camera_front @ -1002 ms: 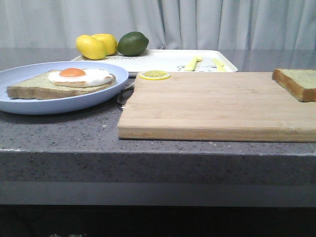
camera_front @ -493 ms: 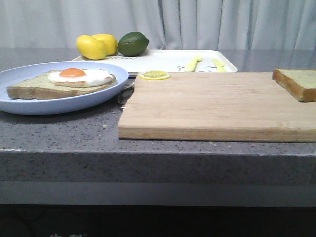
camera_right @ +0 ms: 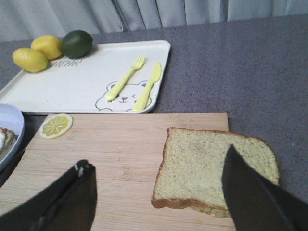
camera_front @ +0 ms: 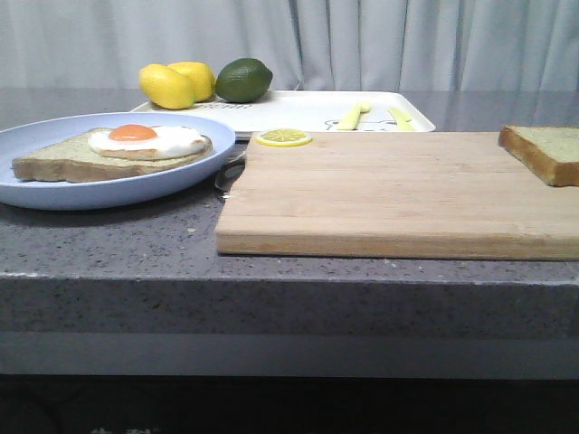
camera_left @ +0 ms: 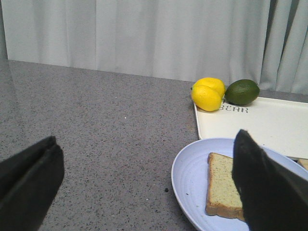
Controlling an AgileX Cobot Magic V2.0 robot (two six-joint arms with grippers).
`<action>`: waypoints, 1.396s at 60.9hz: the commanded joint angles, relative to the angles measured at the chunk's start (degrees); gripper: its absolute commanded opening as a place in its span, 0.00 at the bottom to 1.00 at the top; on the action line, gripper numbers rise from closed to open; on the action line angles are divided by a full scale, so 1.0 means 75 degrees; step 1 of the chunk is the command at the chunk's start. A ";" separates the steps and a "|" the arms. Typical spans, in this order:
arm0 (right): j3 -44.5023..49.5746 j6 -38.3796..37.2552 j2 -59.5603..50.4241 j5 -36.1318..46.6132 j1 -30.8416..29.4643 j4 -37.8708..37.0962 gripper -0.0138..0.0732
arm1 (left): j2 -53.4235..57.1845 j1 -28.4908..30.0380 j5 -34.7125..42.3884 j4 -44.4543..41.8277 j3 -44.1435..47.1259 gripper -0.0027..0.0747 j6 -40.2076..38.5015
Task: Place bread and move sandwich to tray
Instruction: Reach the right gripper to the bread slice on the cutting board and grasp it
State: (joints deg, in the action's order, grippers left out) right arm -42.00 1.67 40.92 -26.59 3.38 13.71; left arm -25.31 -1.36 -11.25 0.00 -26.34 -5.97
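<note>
The bread (camera_front: 547, 149) lies flat at the far right of the wooden cutting board (camera_front: 389, 194). My right gripper (camera_right: 158, 159) hovers open over the board, and the bread (camera_right: 211, 168) lies partly between its fingers, untouched. The sandwich (camera_front: 118, 152), a slice topped with a fried egg, rests on the pale blue plate (camera_front: 54, 194) at the left. My left gripper (camera_left: 147, 139) is open above the bare counter beside the plate (camera_left: 190, 178); one finger hides the egg and part of the sandwich (camera_left: 222, 185). The cream tray (camera_front: 308, 110) sits at the back. Neither gripper shows in the front view.
Two lemons (camera_front: 176, 84) and an avocado (camera_front: 243, 80) sit at the tray's back left corner. A yellow fork (camera_right: 126, 78) and knife (camera_right: 149, 86) lie on the tray (camera_right: 82, 86). A lemon slice (camera_front: 283, 137) rests on the board's far left corner.
</note>
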 commanded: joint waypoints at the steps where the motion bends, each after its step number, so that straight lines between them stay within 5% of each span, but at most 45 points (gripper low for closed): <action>1: -0.0814 0.0031 0.0828 0.0161 -0.0170 -0.0127 0.73 | -0.0089 0.0006 0.0566 0.0000 -0.0221 0.93 0.0002; 32: -0.2860 0.0213 0.4817 -0.1811 -0.3233 0.0419 0.76 | -0.0089 0.0006 0.0566 0.0000 -0.0221 0.93 0.0002; 48: -0.3258 0.2217 0.5997 -0.2615 -0.3464 0.2391 0.76 | -0.0089 0.0006 0.0566 0.0000 -0.0221 0.93 0.0002; 67: -0.3258 0.2390 0.6522 -0.2760 -0.3455 0.2747 0.74 | -0.0089 0.0006 0.0566 0.0000 -0.0221 0.93 0.0002; 72: -0.3283 0.2434 0.6522 -0.2899 -0.3455 0.2875 0.62 | -0.0089 0.0006 0.0566 0.0000 -0.0221 0.93 0.0002; 82: -0.3364 0.2441 0.6463 -0.3125 -0.3455 0.3201 0.11 | -0.0089 0.0006 0.0566 0.0000 -0.0221 0.93 0.0002; 85: -0.3402 0.2441 0.6427 -0.3192 -0.3455 0.3216 0.08 | -0.0089 0.0006 0.0566 0.0000 -0.0221 0.93 0.0002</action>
State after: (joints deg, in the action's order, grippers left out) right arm -65.57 19.13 91.68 -48.85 -22.40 34.25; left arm -25.31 -1.36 -11.39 0.00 -26.34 -5.97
